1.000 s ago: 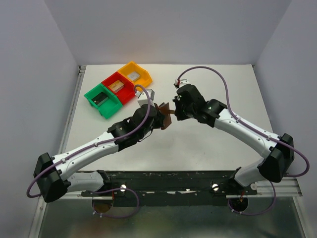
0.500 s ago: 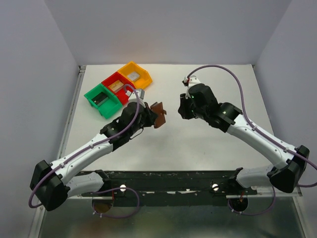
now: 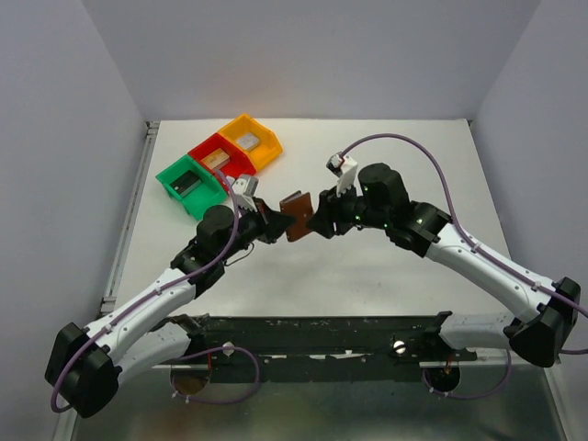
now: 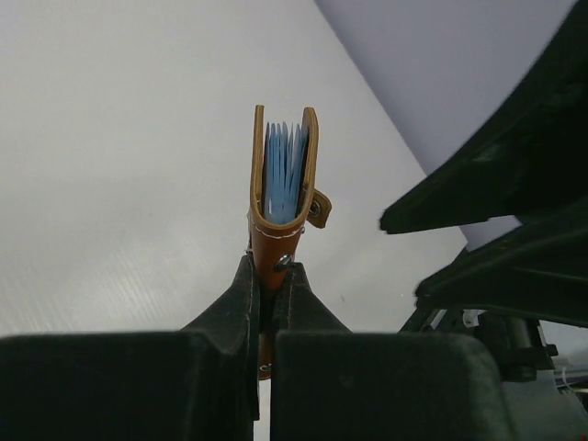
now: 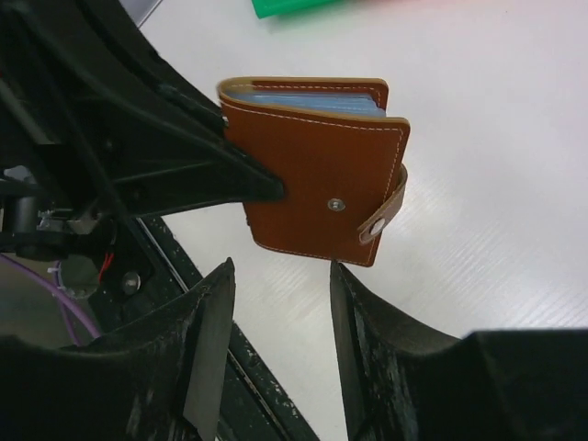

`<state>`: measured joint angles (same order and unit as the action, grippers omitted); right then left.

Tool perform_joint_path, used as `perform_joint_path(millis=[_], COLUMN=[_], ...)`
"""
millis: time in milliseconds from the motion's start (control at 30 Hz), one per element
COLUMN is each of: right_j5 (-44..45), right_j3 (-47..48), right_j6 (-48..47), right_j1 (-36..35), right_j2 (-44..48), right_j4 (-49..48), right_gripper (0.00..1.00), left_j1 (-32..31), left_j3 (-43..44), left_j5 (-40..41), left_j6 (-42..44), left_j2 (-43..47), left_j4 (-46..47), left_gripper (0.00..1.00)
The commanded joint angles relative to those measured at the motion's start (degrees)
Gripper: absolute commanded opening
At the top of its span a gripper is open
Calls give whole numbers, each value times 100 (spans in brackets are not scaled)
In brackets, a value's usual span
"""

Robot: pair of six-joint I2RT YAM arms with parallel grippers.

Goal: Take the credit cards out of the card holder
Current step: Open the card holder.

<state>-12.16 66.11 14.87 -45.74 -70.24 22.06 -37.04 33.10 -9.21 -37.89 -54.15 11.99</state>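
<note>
Holding the card holder (image 3: 296, 216) off the table (image 3: 386, 276) near its middle, your left gripper (image 3: 274, 223) is pinched tight on the edge opposite the snap tab (image 5: 384, 216). The grip looks sound in the left wrist view.

Your right gripper (image 3: 320, 220) faces the holder from its 3 o'clock side in the top view, jaws parted and nothing between them. It is near the holder and not touching it.

Findings:
- The tab hangs loose and is not pressed onto the stud (image 5: 338, 204) on the cover, so the holder is unfastened.
- The covers stand slightly apart, with light-blue leaves showing between them. No credit cards can be told from those leaves in any view.
- The green bin (image 3: 188, 184), red bin (image 3: 219, 161) and yellow bin (image 3: 250, 138) sit at 11 o'clock, well clear of the work.

Recommendations for the step in hand, which I judge to be opening the holder:
- Take the free cover near the tab side, one finger inside the gap and one outside. Do not close on both covers together.
- Peel that cover away from the left gripper slowly, and let the left hold the other cover fixed.
- Watch for the holder twisting in the left pinch, since only one edge is held.
- Spread the covers fully before you reach for a card.
</note>
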Motion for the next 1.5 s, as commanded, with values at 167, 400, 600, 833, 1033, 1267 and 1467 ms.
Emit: perform_joint_path(millis=[167, 400, 600, 833, 1033, 1267, 1467], right_j5=[275, 917, 1137, 786, 180, -830, -1841], right_j3=[236, 157, 131, 61, -63, -247, -405], right_j6=[-64, -90, -46, -2, 147, 428, 666], right_j1=[-6, -6, 117, 267, 302, 443, 645], right_j2=[-122, 36, 159, 370, 511, 730, 819], right_j4=[175, 360, 448, 316, -9, -545, -1002], right_gripper=[57, 55, 53, 53, 57, 65, 68], left_j1=[284, 566, 856, 1181, 1322, 1392, 1541], left_j3=[-146, -251, -427, -524, -568, -585, -559], left_j5=[-1714, -2356, -2892, -3577, -4202, -4528, -4818], left_j6=[-95, -359, -640, -983, -1703, -2319, -3503], left_j2=[107, 62, 133, 19, -376, -763, -1360], left_j4=[1455, 1885, 2412, 3142, 4547, 5576, 7454], left_gripper=[0, 0, 0, 0, 0, 0, 0])
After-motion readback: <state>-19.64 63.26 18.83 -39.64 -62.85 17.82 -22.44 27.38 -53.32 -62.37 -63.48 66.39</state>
